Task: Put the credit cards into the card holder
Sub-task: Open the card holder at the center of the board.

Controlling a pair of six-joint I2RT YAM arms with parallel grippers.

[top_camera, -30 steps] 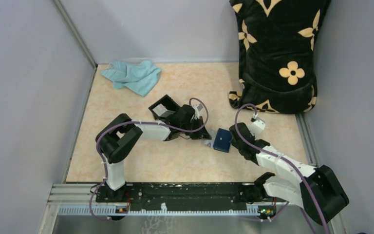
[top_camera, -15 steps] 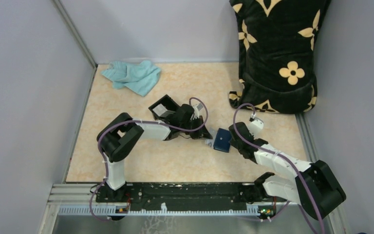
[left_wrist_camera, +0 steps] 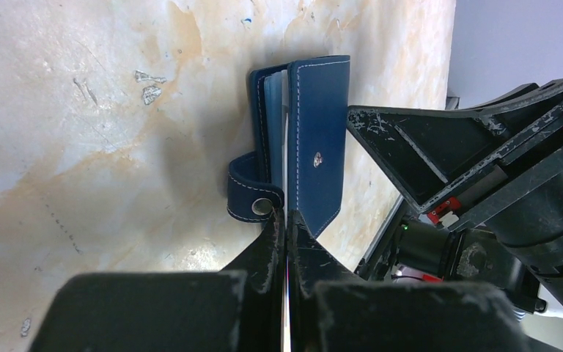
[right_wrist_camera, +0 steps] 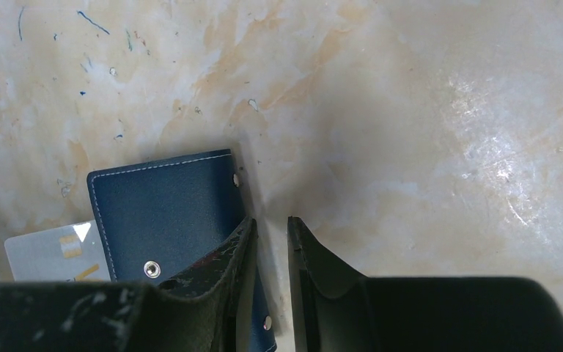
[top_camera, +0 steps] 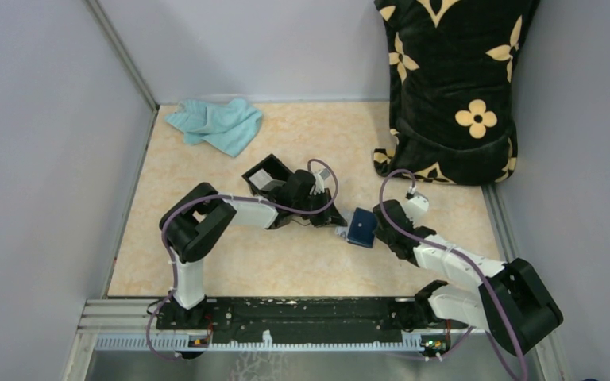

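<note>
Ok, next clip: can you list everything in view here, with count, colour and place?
table: one, beige marbled, under everything
card holder: one, navy blue, table centre between the arms
credit card: one seen, pale grey, sticking out of the holder on the left arm's side
box: one, black, open-topped, behind the left arm; something pale inside, too small to tell
cloth: one, teal, crumpled, far left corner
cushion: one, black with yellow flowers, far right corner
rail: one, black, near edge
left end effector: shut on the card
right end effector: jaws slightly apart, one finger over the holder's edge
</note>
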